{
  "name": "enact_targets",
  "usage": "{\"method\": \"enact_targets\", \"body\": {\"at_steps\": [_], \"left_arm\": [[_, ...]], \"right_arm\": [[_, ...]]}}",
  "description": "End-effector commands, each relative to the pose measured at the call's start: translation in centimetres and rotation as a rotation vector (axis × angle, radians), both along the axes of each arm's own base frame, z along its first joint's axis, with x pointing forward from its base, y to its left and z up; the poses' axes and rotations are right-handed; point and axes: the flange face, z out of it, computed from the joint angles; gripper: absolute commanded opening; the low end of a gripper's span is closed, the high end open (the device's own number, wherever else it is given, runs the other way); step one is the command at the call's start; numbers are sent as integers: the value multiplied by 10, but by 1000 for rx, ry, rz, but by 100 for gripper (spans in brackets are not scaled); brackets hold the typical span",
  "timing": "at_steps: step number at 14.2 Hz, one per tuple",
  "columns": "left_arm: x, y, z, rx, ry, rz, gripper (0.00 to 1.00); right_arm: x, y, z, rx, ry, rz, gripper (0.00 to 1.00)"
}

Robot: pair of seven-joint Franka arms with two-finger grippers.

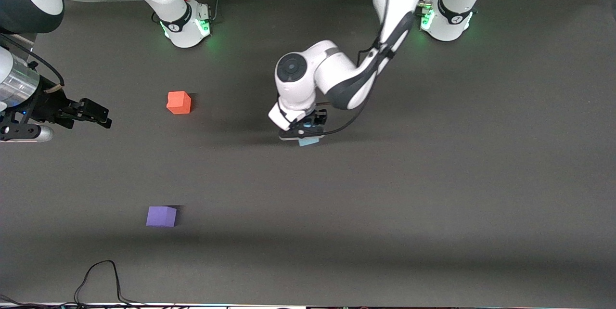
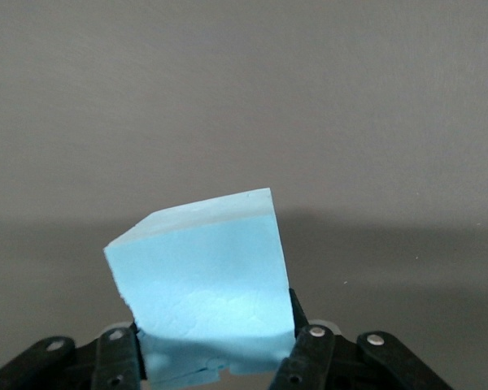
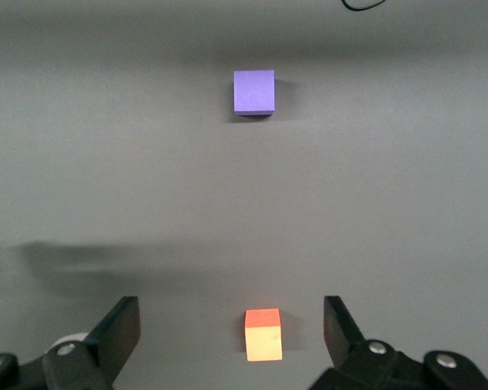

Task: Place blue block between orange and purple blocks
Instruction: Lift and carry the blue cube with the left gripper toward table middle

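**Q:** What is the figure showing, and where is the blue block [image 1: 309, 141]?

**A:** The left tool [image 1: 303, 131] is gripping the blue block, its fingers [image 2: 309, 357] pressing on two opposite faces. In the left wrist view the cube is sitting tilted in the grip, one corner raised. The tool is hanging low over the middle of the worktop [image 1: 433, 203]; the block is clear of the surface. The right tool [image 1: 94, 112] is waiting with its jaws spread wide and empty, near the right arm's end of the worktop.

**Q:** Where is the goal?

**A:** Taking the blue block as the dial's centre in the front view, the orange block [image 1: 178, 102] is lying at about ten o'clock and the purple block [image 1: 161, 216] at about eight. The bare gap between them is therefore falling near nine o'clock.

**Q:** How is the carry best done?

**A:** Judging from the tilt, the grip is worth keeping firm while travelling. The block is best kept clear, carried toward nine o'clock, and lowered midway on the line joining the two cubes, touching neither. Releasing only once a face is resting flat should be preventing a tumble.
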Motion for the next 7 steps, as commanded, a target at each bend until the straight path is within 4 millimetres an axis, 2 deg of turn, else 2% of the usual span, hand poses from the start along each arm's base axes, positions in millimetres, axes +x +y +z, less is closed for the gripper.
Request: {"method": "enact_targets", "body": {"at_steps": [1, 3, 4, 5, 6, 7], "left_arm": [[-2, -12, -30, 33, -20, -19, 35], [-4, -13, -47, 31, -40, -40, 37], [-4, -13, -50, 33, -40, -47, 52], [-4, -13, -49, 32, -41, -50, 95], [-3, -13, -47, 29, -43, -50, 100], [-1, -11, -43, 33, -45, -51, 100]], "right_arm": [[5, 7, 7, 18, -22, -10, 100], [6, 0, 12, 24, -50, -10, 100], [3, -1, 15, 25, -53, -2, 100], [2, 1, 15, 26, -44, 2, 100], [-1, 7, 14, 26, -23, 7, 100], [-1, 10, 14, 28, -18, 1, 100]]}}
